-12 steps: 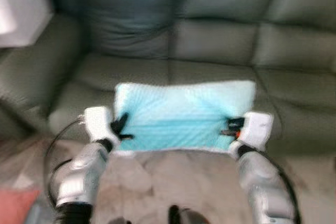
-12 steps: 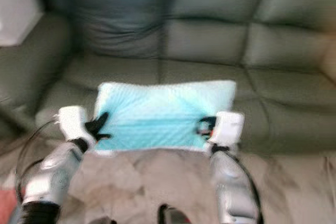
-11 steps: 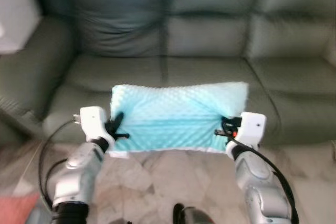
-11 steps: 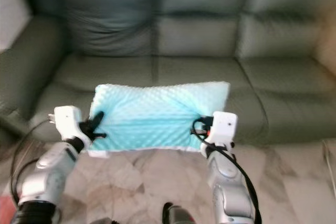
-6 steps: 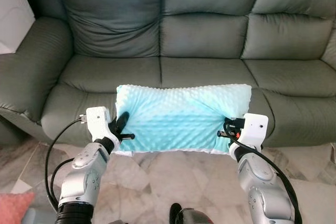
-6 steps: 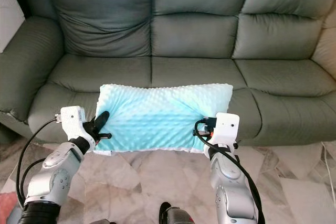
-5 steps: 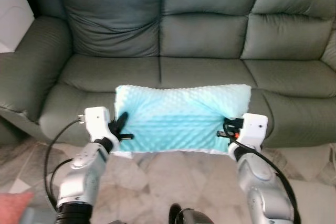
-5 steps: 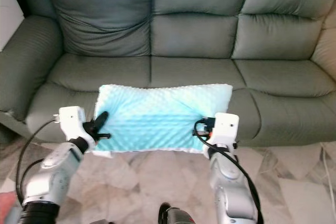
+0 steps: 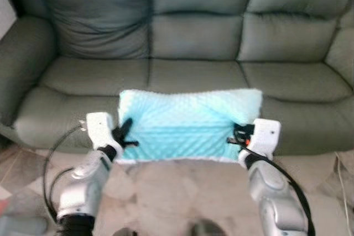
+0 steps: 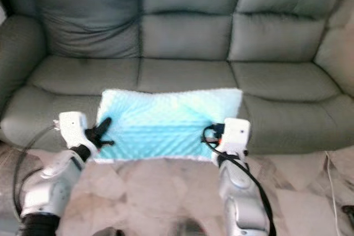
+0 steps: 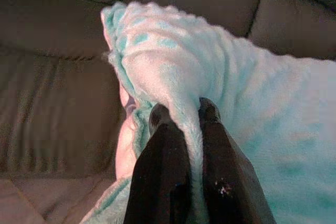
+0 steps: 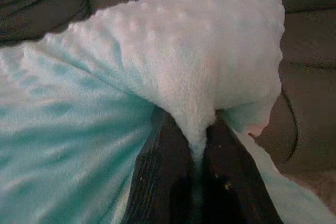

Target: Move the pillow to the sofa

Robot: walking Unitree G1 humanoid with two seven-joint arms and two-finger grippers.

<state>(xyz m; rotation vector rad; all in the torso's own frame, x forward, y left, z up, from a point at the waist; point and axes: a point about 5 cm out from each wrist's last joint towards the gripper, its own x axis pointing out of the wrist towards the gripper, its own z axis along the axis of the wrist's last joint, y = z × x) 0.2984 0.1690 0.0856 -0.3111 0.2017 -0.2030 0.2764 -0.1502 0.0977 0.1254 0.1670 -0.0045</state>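
Both silver arms extend forward from the body, roughly parallel, with the wrists level. The pillow (image 9: 188, 125), light turquoise with a dimpled surface, spans the gap between them and hangs in the air just in front of the front edge of the sofa (image 9: 193, 42); whether it touches the seat cushions cannot be told.

The left gripper (image 11: 181, 116) is closed on the pillow's left edge: its two black fingers (image 11: 160, 161) pinch a fold of fabric between them. The right gripper (image 12: 191, 124) is likewise clamped on the right edge, with fabric bunched over the fingertips.

The sofa is grey-green with three seat sections. A marbled floor (image 10: 160, 192) lies below the pillow.
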